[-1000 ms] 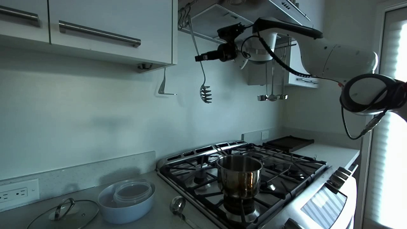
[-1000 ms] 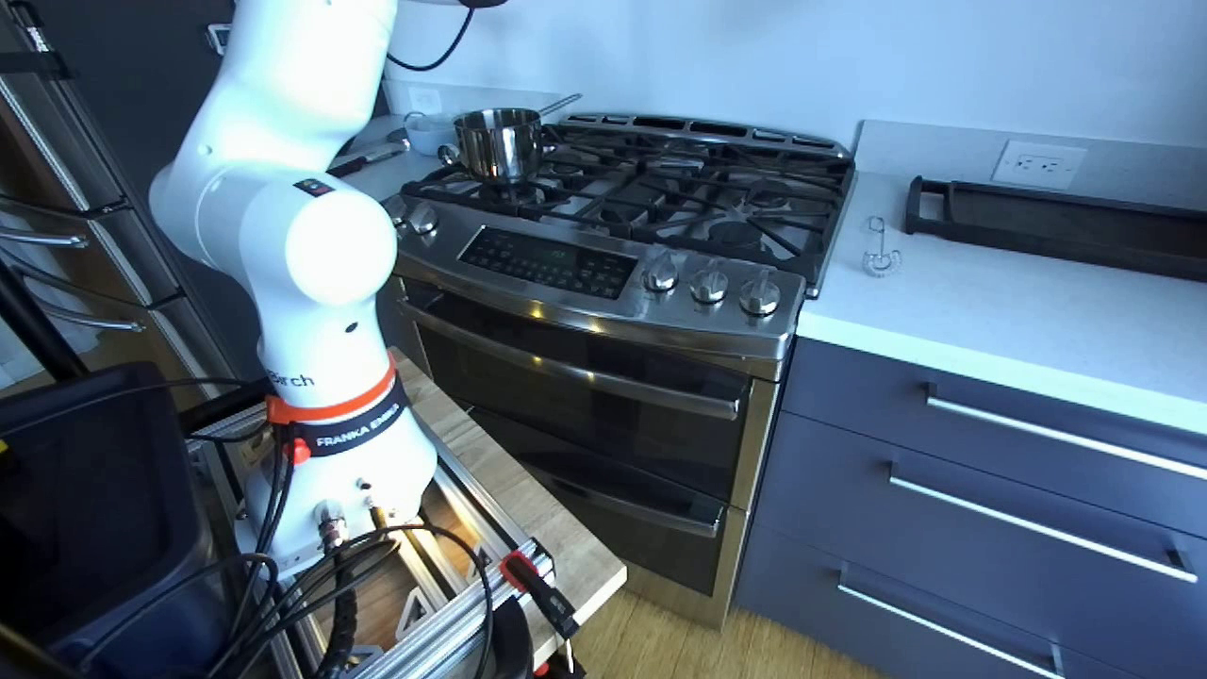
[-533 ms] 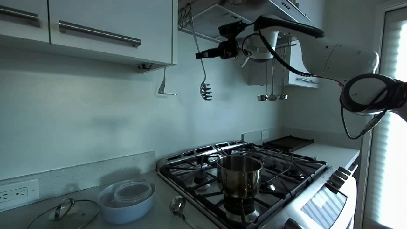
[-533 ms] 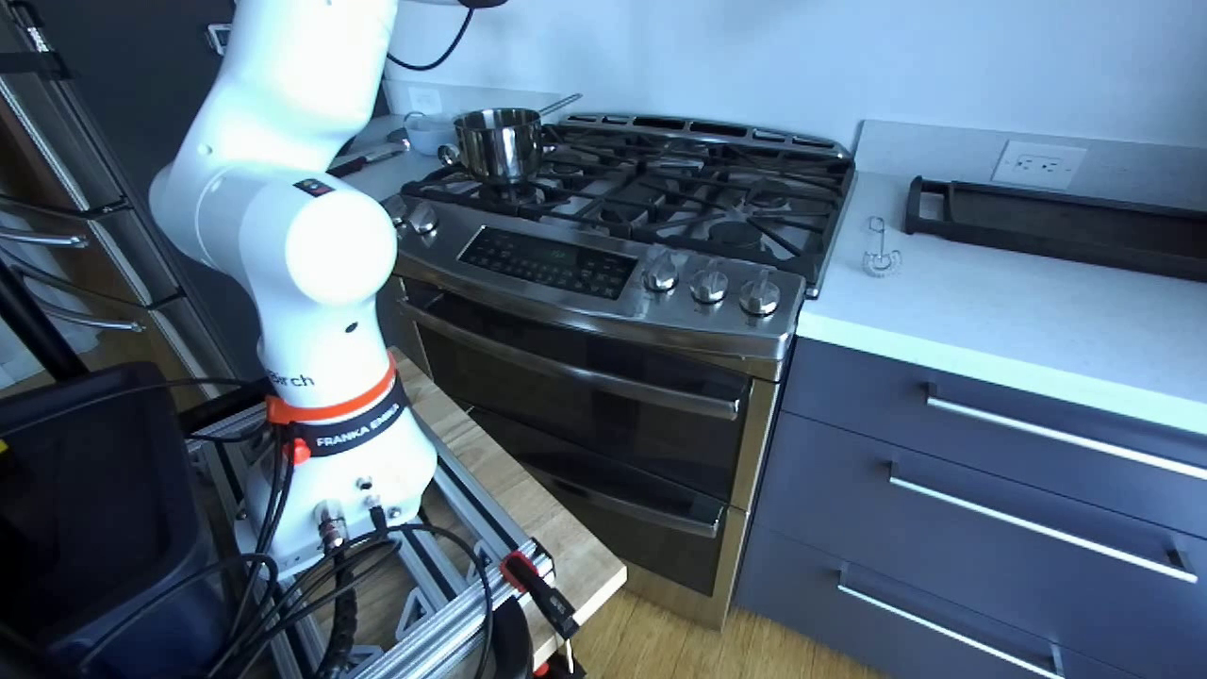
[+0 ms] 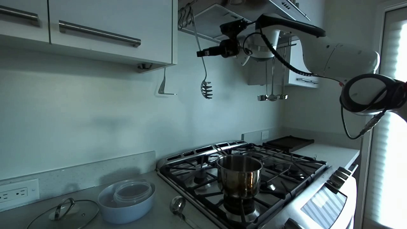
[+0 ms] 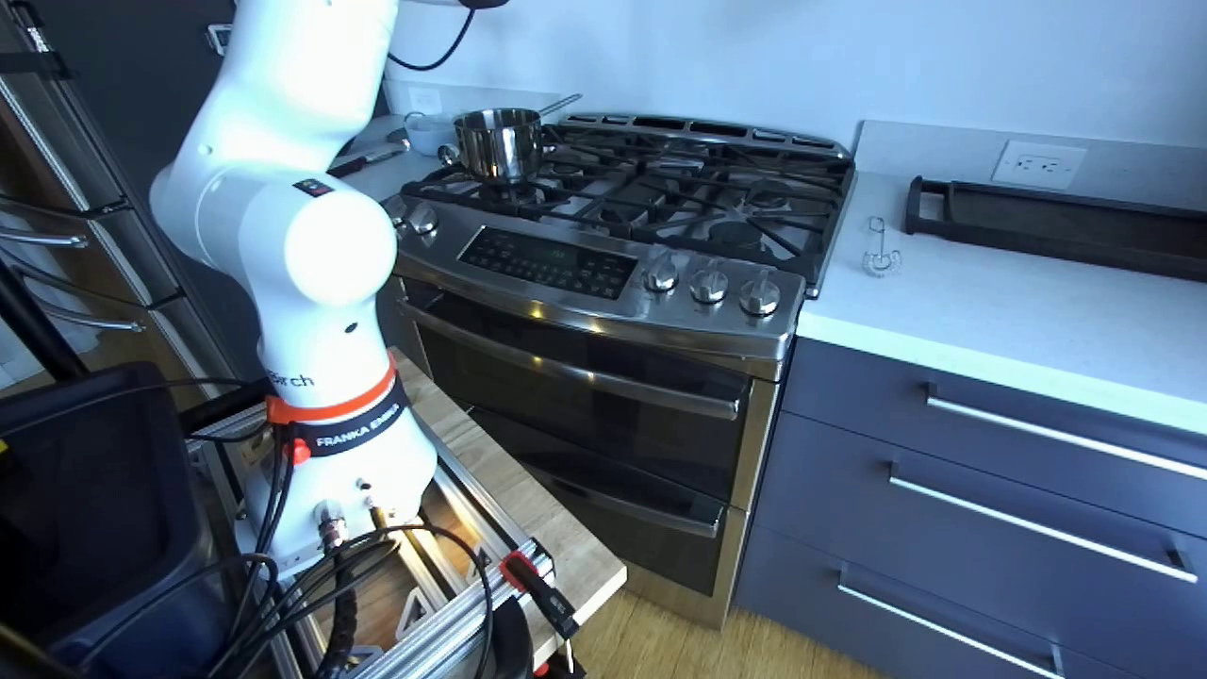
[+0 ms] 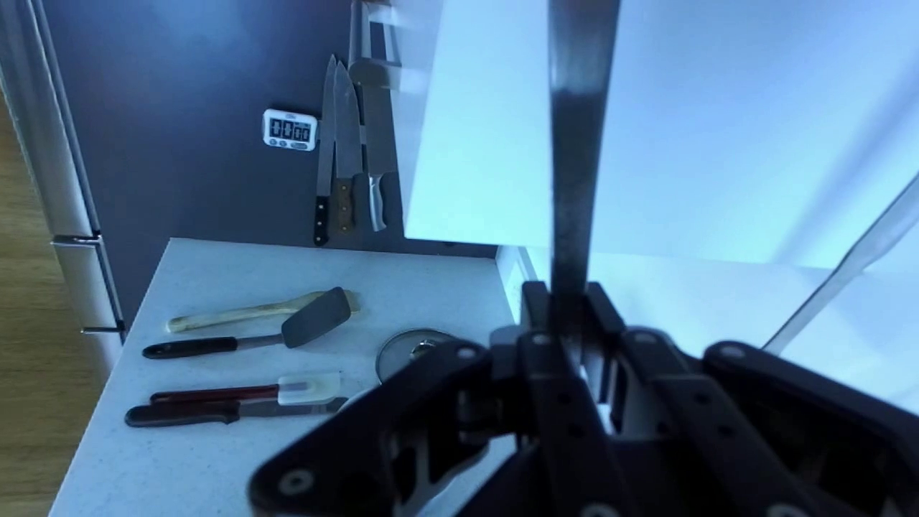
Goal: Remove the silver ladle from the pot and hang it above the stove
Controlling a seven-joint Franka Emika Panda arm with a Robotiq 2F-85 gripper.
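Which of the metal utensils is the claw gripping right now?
The pasta server with the toothed head: it alone is clamped in the claw. The turner hangs apart, its handle top hidden by the cabinet.

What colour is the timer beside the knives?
The timer is white; the wrist view shows it best.

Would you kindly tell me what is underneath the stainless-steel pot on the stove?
In an exterior view, a burner shows below the stainless-steel pot, with black grate bars around it. The pot hides the burner's top and any bars directly above it.
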